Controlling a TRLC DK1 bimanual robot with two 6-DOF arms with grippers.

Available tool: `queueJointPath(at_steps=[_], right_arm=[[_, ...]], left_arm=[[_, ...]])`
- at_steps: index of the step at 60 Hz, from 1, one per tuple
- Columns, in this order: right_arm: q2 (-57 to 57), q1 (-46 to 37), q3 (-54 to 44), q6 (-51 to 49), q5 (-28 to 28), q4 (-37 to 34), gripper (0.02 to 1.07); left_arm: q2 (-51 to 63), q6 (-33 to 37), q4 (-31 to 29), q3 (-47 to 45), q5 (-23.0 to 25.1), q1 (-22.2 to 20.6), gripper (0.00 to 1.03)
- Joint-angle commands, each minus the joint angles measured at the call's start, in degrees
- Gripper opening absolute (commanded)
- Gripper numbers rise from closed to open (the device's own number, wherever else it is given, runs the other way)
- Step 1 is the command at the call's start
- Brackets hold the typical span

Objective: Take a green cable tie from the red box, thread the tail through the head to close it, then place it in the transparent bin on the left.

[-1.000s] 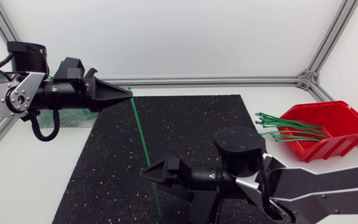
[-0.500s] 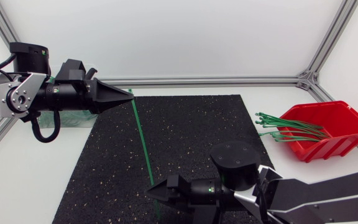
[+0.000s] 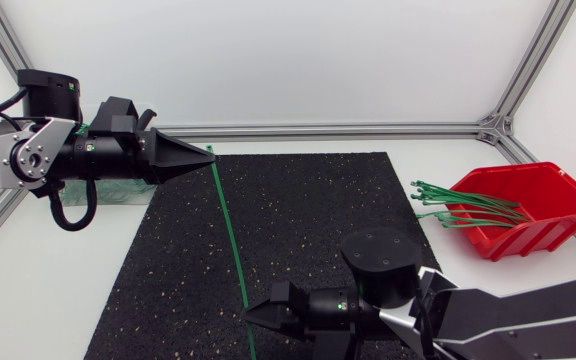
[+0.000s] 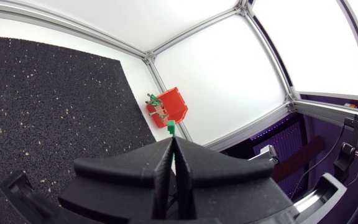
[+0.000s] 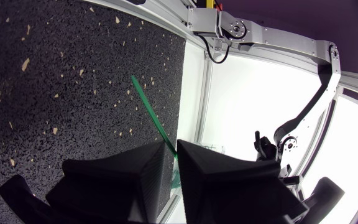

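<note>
The left gripper [image 3: 211, 153] stayed clamped on the head of the green cable tie [image 3: 228, 230] at the far edge of the mat [image 3: 318, 220]; the right gripper [image 3: 249, 314], pinching it too, had slid tailward toward the near edge, likely readying the threading.

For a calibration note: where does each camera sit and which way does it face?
Head view: fixed overhead, facing down on black mat, red box, both arms.
Left wrist view: on left arm, facing the red box; own jaws clamp the green cable tie.
Right wrist view: on right arm, facing along the tie over the mat; own jaws show.
Shared: all show tie and mat.
</note>
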Motion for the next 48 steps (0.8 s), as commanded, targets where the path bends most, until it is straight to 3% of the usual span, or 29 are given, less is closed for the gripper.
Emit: queueJointPath(at_steps=[1, 19, 23, 27, 36, 48], right_arm=[[-1.2, 1.2, -1.7, -0.1, 0.6, -0.2, 0.11], [-4.2, 4.0, -2.7, 1.7, 1.4, -2.1, 0.1], [-6.8, 4.7, -0.9, 4.4, 2.0, -8.6, 0.09], [-10.1, 5.4, 1.4, 10.2, 2.5, -14.8, 0.08], [-15.1, 5.8, 4.2, 23.9, 1.3, -21.0, 0.08], [-18.4, 5.3, 2.5, 40.5, -1.1, -18.6, 0.08]], left_arm=[[0.1, 0.9, -0.3, 1.4, 0.1, 0.5, 0.04], [-1.1, 3.3, -2.2, 0.4, -0.1, 0.5, 0.04], [-2.7, 4.2, -2.2, -0.9, -0.8, 0.1, 0.04], [-4.9, 5.5, -2.1, -3.1, -1.8, -1.2, 0.04], [-10.5, 6.5, -0.8, -7.6, -3.4, -4.1, 0.04], [-17.5, 5.0, 1.5, -12.2, -6.4, -7.2, 0.04]])
